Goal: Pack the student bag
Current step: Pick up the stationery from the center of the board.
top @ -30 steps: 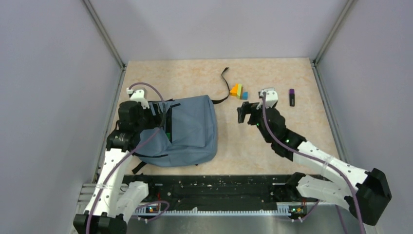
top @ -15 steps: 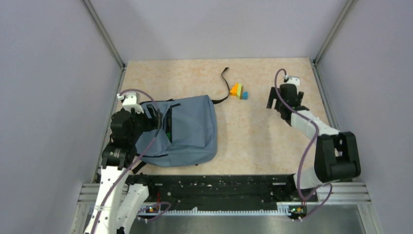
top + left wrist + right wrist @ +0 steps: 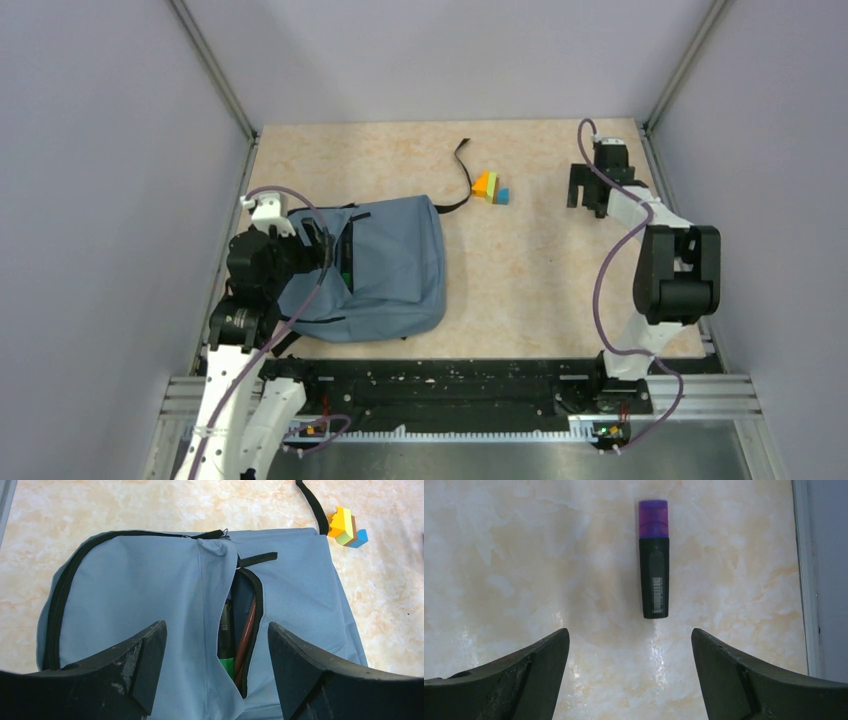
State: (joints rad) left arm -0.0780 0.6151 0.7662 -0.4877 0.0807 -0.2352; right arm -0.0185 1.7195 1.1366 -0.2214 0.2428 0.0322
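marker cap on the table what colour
Purple cap, black body; clearest in the right wrist view.

Counter (image 3: 520,285): beige marbled top, faintly glossy; pale grey panels (image 3: 100,150) on the left, far and right sides; black perforated rail (image 3: 440,385) along the near edge.
Highlighter (image 3: 654,580): black barrel, purple cap; lying flat, parallel to the counter's right edge.
Block cluster (image 3: 491,187): orange, yellow, green, brown and blue pieces touching; far centre of the counter.

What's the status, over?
Left gripper open over bag's open zipper. Right gripper open, lined up on marker. Nothing blocking it.
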